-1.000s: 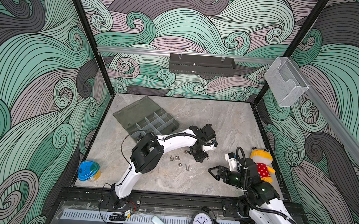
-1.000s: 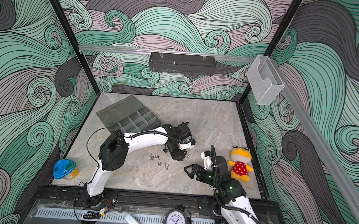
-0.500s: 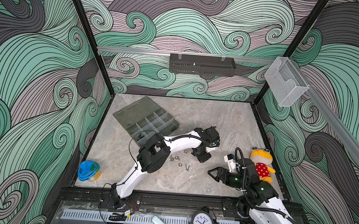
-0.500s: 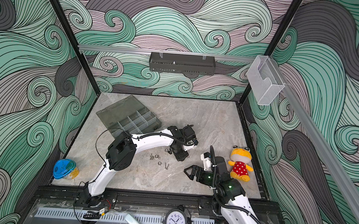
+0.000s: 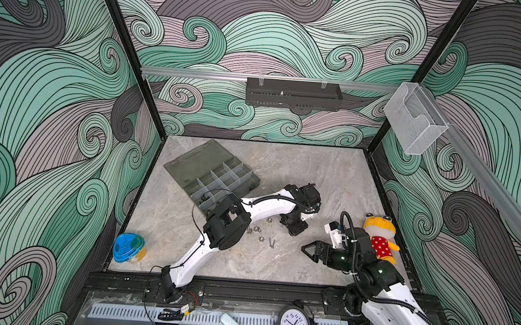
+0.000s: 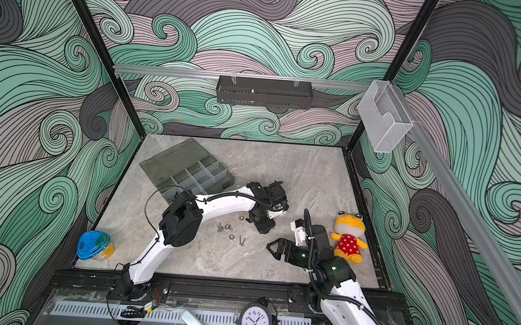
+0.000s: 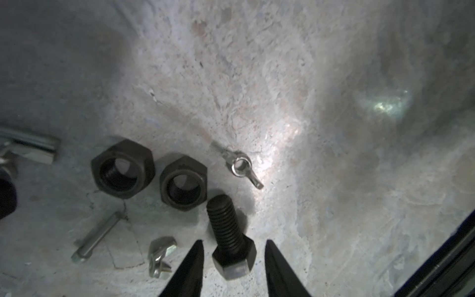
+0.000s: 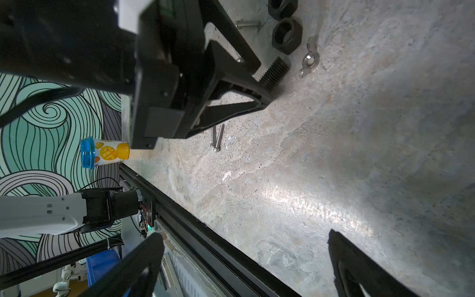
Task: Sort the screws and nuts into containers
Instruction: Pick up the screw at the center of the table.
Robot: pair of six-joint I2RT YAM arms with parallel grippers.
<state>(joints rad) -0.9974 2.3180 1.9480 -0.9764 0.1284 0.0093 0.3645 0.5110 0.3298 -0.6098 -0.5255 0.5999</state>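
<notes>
Clearly, the black bolt (image 7: 230,239) looks stubby, threaded, hex-headed.

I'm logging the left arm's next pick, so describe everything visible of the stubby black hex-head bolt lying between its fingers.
The stubby black hex-head bolt looks like dull dark metal: a thick six-sided head, worn paler on one face, and a short, threaded shaft. It lies flat on the grey marbled tabletop. The black fingers of the left gripper flank its head, with a gap on each side. Its shaft tip ends close beside a black hex nut; contact is unclear.
</notes>
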